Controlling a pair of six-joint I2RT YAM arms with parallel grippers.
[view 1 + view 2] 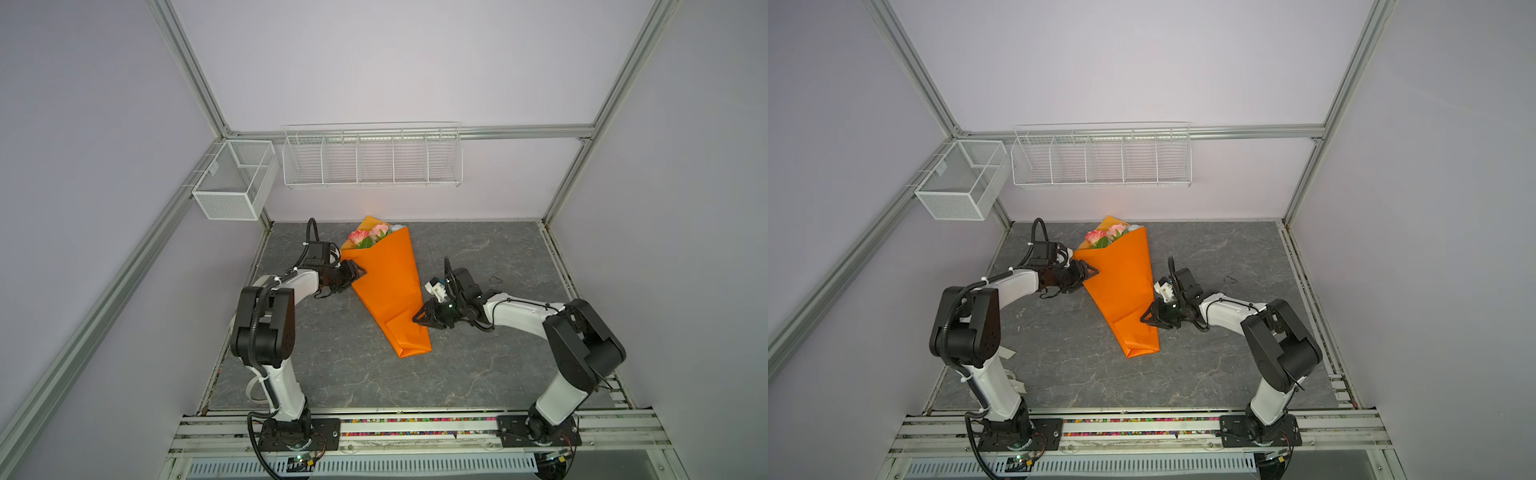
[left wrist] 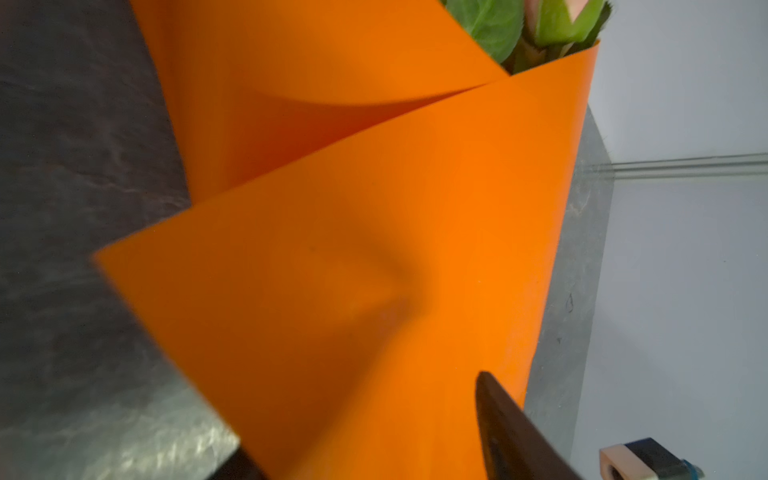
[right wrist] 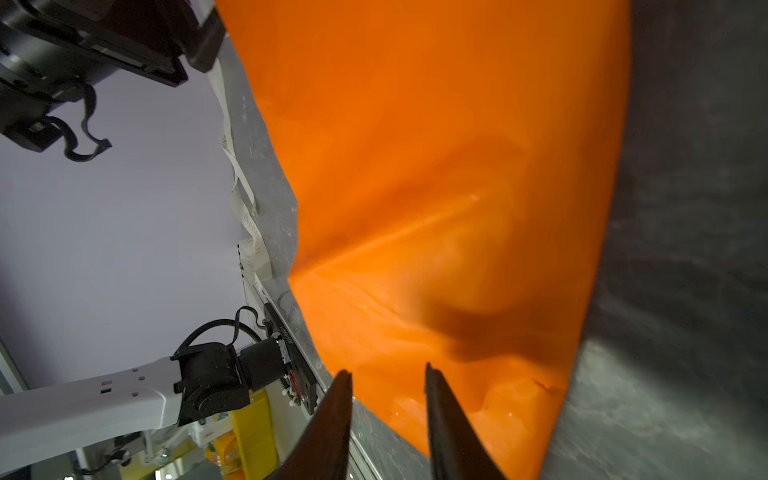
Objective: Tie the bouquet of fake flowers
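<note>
i see a grey marbled table (image 1: 498, 365); bouquet (image 1: 390, 286) lies flat mid-table, wide end toward the back; cream ribbon (image 3: 252, 237) at left edge.

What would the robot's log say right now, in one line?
bouquet: lying on table, not yet tied | left gripper: open, by wide end | right gripper: open, by narrow end

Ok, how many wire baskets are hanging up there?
2: a mesh basket on the left rail, a long divided basket on the back wall. None seems hidden.

arms (image 1: 286, 390): white links | joints (image 1: 266, 328): black | cable (image 1: 308, 231): black corrugated hose | base (image 1: 328, 430): black plate
</note>
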